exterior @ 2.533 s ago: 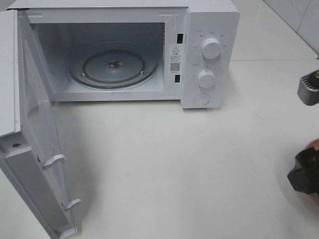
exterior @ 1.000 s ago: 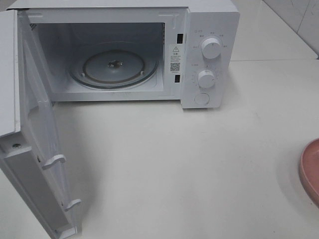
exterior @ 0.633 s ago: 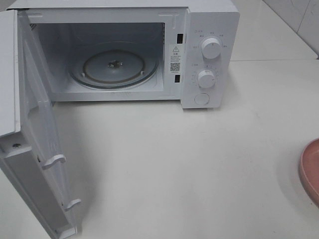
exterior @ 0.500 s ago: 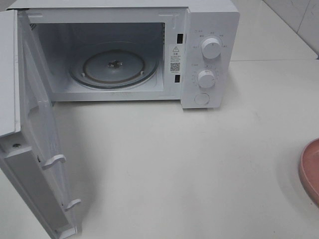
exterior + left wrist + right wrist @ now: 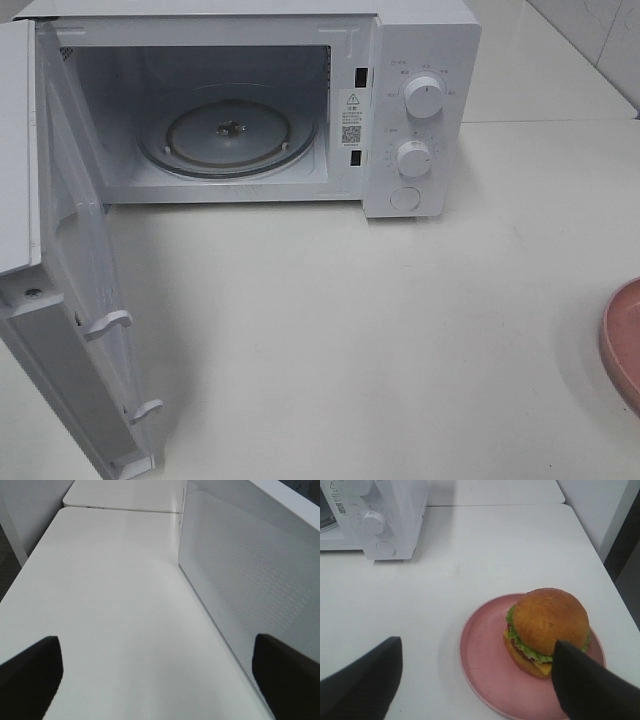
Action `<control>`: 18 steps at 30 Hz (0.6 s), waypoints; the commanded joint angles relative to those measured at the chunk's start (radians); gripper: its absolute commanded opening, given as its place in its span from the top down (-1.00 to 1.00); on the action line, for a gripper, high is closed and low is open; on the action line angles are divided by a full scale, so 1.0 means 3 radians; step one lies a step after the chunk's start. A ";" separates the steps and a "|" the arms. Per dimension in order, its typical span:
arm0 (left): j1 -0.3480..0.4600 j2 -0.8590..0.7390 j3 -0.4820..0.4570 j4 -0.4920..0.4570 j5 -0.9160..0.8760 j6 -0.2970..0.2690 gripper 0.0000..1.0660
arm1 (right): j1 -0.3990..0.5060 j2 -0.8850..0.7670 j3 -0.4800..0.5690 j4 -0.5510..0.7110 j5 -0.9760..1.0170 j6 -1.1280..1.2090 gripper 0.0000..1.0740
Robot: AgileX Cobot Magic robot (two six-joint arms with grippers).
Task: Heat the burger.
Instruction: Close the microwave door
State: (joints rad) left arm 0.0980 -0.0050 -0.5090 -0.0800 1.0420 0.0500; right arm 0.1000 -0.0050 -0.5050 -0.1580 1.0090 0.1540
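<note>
One plate (image 5: 625, 345) cut off, burger (image 5: 547, 622) half-hidden

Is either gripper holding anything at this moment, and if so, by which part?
Nothing is held. The right gripper is open above the burger on its pink plate; the left gripper is open over bare table.

Looks like staged kitchen test bench: white microwave (image 5: 250, 110) with door open on plain white table (image 5: 380, 330), pink plate (image 5: 490, 665) nearby, tiled wall (image 5: 600, 30) behind.
</note>
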 commanded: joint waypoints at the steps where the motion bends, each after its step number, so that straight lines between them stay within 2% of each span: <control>1: 0.0007 -0.0063 0.0013 -0.0003 -0.0013 -0.0013 -0.83 | -0.0030 -0.0083 0.0007 0.0010 -0.0010 -0.0050 -0.42; 18: 0.0007 -0.0063 0.0013 0.0017 -0.0013 -0.0020 -0.83 | -0.0030 -0.0083 0.0007 0.0010 -0.0010 -0.0050 -0.42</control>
State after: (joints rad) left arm 0.0980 -0.0050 -0.5090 -0.0800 1.0420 0.0500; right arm 0.1000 -0.0050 -0.5050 -0.1580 1.0090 0.1530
